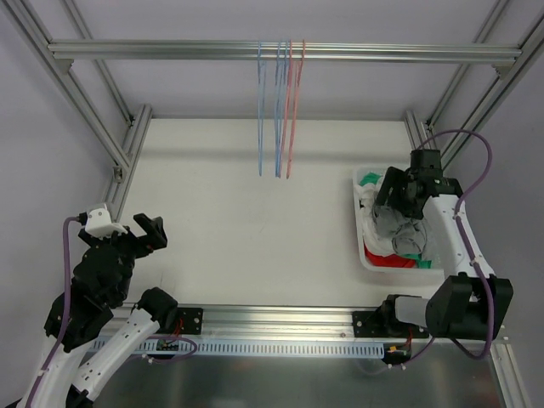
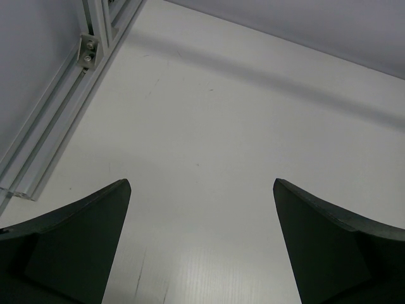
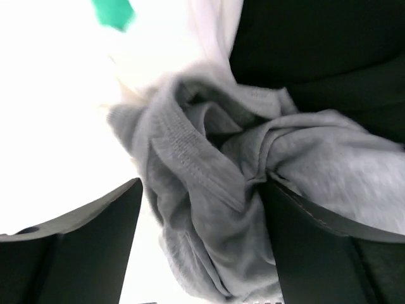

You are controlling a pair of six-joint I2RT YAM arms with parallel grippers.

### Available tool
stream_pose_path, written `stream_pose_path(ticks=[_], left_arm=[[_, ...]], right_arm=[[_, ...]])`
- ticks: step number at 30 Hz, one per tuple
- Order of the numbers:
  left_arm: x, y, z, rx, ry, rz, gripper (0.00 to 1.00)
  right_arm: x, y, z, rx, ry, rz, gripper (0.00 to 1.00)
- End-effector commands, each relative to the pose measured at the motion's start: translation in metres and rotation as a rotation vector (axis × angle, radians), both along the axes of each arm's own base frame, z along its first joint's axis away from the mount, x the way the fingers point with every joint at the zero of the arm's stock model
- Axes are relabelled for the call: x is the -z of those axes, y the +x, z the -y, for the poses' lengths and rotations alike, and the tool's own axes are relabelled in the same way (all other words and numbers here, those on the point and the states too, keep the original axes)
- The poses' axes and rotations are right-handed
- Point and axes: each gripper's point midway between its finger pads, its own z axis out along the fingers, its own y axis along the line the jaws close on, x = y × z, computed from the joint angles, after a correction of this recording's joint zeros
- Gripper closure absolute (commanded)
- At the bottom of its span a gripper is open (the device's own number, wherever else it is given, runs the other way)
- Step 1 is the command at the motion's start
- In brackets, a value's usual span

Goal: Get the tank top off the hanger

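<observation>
I see my right jaws standing apart over the bin (image 1: pixel 358 223), the grey tank top (image 3: pixel 209 164) bunched between them on the pile. My left jaws gape wide above the bench (image 2: pixel 240 114).

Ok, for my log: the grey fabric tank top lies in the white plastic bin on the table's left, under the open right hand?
Not left: the top view shows the white plastic bin on the table's right, grey fabric tank top inside, under the open right hand.
</observation>
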Motion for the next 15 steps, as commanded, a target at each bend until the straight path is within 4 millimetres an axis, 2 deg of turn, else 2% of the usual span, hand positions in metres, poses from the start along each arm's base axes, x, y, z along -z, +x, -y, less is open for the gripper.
stream_pose_path(ticks=[1, 3, 5, 8, 12, 13, 15], left_arm=[[-0.008, 0.004, 0.002, -0.005, -0.007, 0.020, 0.01], [-0.008, 0.007, 0.003, -0.005, -0.005, 0.010, 0.01], [-0.008, 0.010, 0.005, -0.008, -0.003, -0.005, 0.01], [-0.013, 0.013, 0.006, -0.014, 0.000, -0.015, 0.01], [-0.020, 0.023, 0.016, 0.016, 0.048, -0.068, 0.01], [-0.017, 0.030, 0.021, 0.026, 0.067, -0.105, 0.01], [-0.024, 0.035, 0.027, 0.042, 0.056, -0.121, 0.01]], right_arm=[[-0.049, -0.002, 0.009, 0.006, -0.041, 0.087, 0.19], [-0.063, -0.005, 0.013, -0.018, -0.073, 0.112, 0.05], [-0.076, -0.008, 0.017, -0.026, -0.100, 0.123, 0.00], [-0.098, -0.017, 0.015, -0.047, -0.101, 0.161, 0.01], [-0.142, -0.038, -0.007, -0.187, -0.063, 0.312, 0.00], [-0.159, -0.053, -0.009, -0.202, -0.075, 0.379, 0.00], [-0.178, -0.071, -0.005, -0.222, -0.129, 0.448, 0.01]])
